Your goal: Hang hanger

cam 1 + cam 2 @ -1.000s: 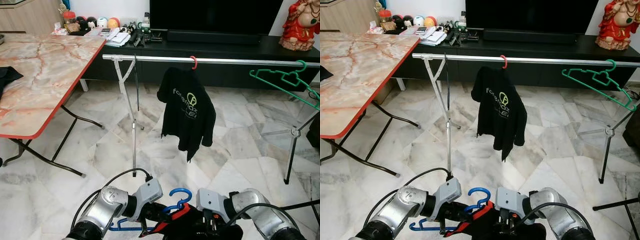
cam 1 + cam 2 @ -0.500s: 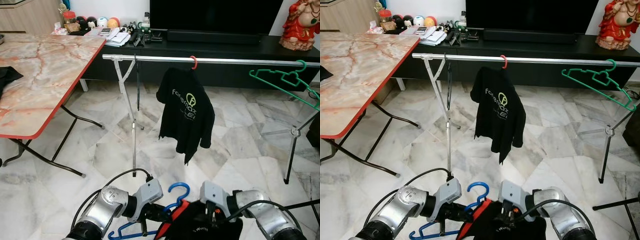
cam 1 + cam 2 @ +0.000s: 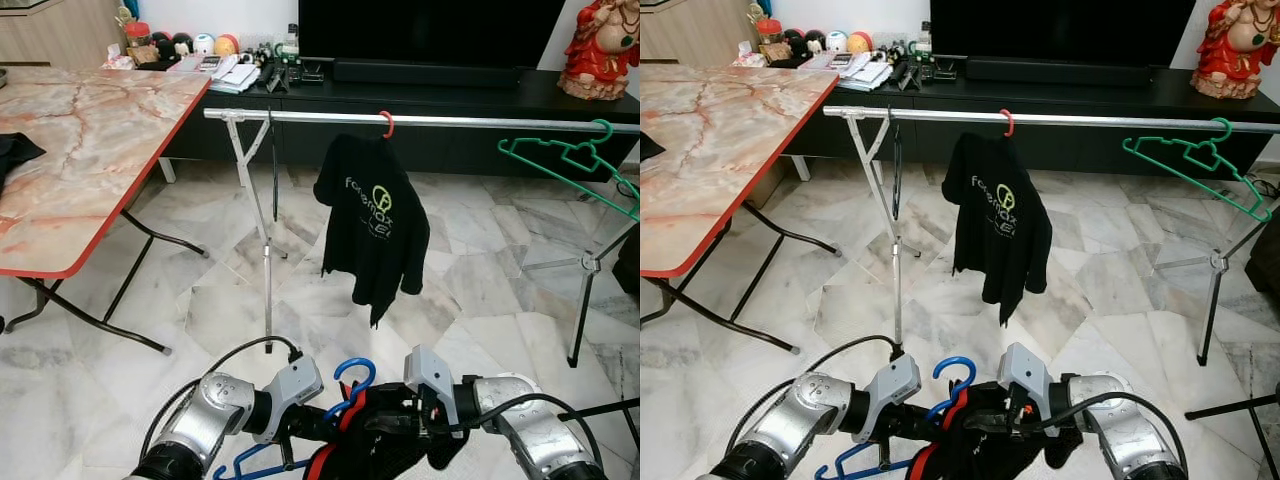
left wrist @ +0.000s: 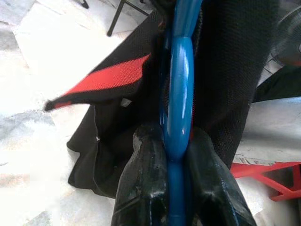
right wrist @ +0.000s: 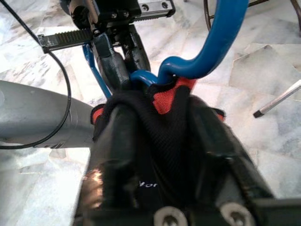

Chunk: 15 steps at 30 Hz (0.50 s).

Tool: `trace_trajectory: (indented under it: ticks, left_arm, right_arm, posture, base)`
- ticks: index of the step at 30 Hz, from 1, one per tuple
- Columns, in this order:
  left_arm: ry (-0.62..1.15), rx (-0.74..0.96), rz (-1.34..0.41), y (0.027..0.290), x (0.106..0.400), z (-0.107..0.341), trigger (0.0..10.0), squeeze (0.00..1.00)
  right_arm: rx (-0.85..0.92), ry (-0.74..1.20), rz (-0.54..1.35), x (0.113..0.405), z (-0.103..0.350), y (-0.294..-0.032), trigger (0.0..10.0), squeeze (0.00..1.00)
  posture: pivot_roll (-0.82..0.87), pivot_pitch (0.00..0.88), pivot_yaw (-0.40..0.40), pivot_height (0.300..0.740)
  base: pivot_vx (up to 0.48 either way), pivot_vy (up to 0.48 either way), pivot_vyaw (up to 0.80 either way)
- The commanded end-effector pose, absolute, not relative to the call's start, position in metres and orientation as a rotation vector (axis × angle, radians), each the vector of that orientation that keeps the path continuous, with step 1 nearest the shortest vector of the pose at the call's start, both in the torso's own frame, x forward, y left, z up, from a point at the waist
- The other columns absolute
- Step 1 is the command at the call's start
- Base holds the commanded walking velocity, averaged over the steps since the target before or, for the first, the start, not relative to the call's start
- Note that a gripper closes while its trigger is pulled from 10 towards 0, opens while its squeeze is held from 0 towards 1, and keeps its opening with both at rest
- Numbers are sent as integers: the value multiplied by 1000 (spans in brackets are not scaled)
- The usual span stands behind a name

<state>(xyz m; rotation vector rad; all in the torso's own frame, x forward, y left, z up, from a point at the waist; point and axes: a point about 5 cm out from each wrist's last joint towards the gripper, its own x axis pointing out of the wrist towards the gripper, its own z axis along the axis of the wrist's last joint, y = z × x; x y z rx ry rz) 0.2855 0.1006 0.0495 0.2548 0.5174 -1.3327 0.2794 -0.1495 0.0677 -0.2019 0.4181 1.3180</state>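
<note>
Fingers of left gripper [image 4: 176, 174] clamp the blue hanger [image 4: 181, 94]; right gripper [image 5: 160, 136] apparently pinches the black garment [image 5: 164, 141] draped just beside them.

blue hanger [image 4: 179, 89]: glossy smooth plastic | garment [image 4: 230, 61]: matt woven cloth | rail [image 3: 450, 122]: shiny metal | floor [image 3: 200, 300]: polished marble

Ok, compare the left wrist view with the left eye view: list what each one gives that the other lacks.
Left wrist view: the left end effector fingers clamp the blue hanger bar from both sides. Left eye view: the rail with a black shirt on a red hanger, a green hanger, and the marble table. Both: the blue hanger inside the black garment with red trim.
</note>
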Motion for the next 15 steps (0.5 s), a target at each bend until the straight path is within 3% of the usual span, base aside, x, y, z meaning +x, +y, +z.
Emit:
trace_trajectory:
  ticks: [1, 15]
  left_arm:
    - [530, 244, -1319, 101, 285, 47, 0, 0]
    - [531, 252, -1314, 102, 285, 47, 0, 0]
  right_arm:
    - [-172, 415, 1309, 278, 66, -148, 0, 0]
    - [-271, 493, 1249, 279, 55, -157, 0, 0]
  posture:
    - [68, 125, -37, 740]
    - [66, 130, -41, 740]
  base:
    - [0, 0, 0]
    - [0, 0, 0]
